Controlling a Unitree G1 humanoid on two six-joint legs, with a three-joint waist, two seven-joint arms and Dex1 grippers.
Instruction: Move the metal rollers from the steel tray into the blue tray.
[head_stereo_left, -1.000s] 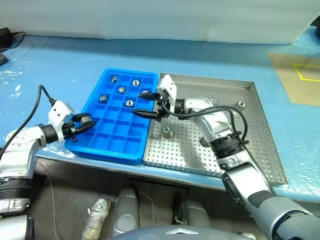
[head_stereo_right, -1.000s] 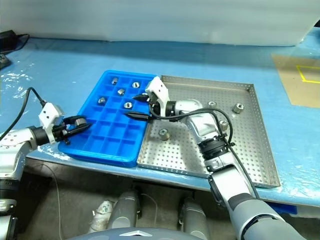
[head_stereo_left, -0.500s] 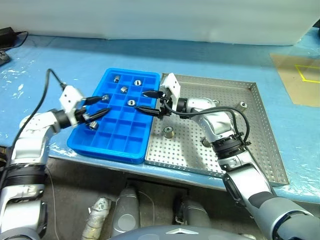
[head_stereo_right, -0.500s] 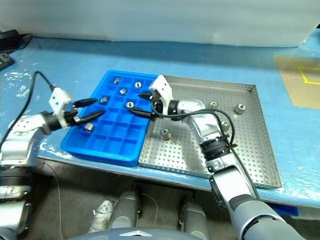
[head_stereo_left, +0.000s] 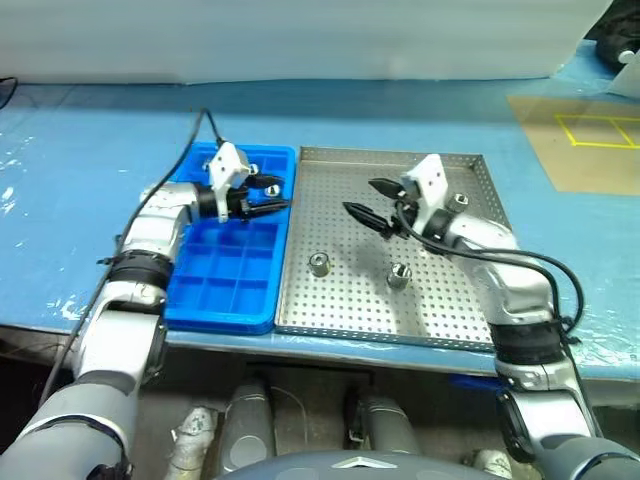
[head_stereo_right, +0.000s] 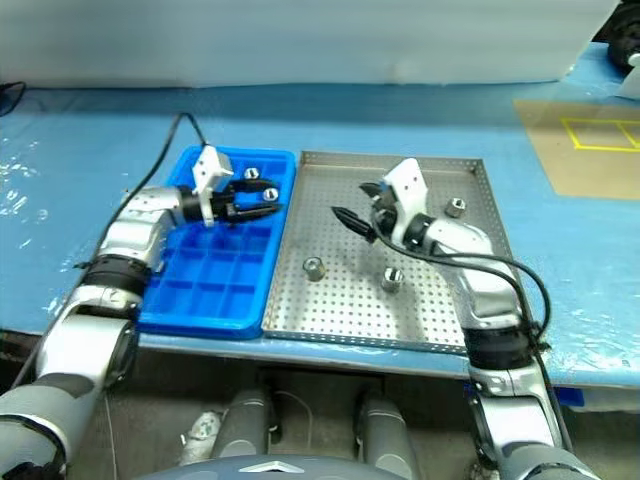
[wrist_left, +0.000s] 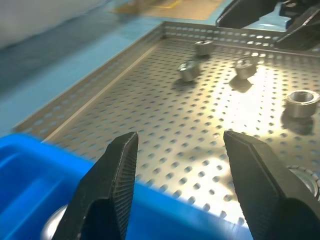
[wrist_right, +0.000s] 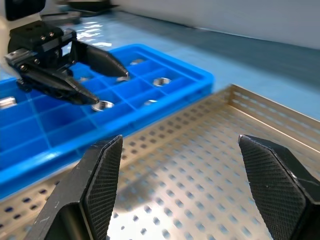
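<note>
Right end effector (head_stereo_left: 372, 206) spread wide, empty, over steel tray (head_stereo_left: 452, 322). Two rollers (head_stereo_left: 319, 264) (head_stereo_left: 399, 275) upright just below and nearer it; more at far right corner. Left end effector (head_stereo_left: 268, 195) parted, empty, over blue tray (head_stereo_left: 222, 310).

A bench (head_stereo_left: 90, 150) covered in blue sheeting spans the frame. Directly on it, left of centre, lies the blue tray (head_stereo_left: 225, 300), and touching its right side the steel tray (head_stereo_left: 440, 320) sits at centre. In the upper right of the frame a tan patch (head_stereo_left: 575, 150) with yellow lines lies on the sheeting.
</note>
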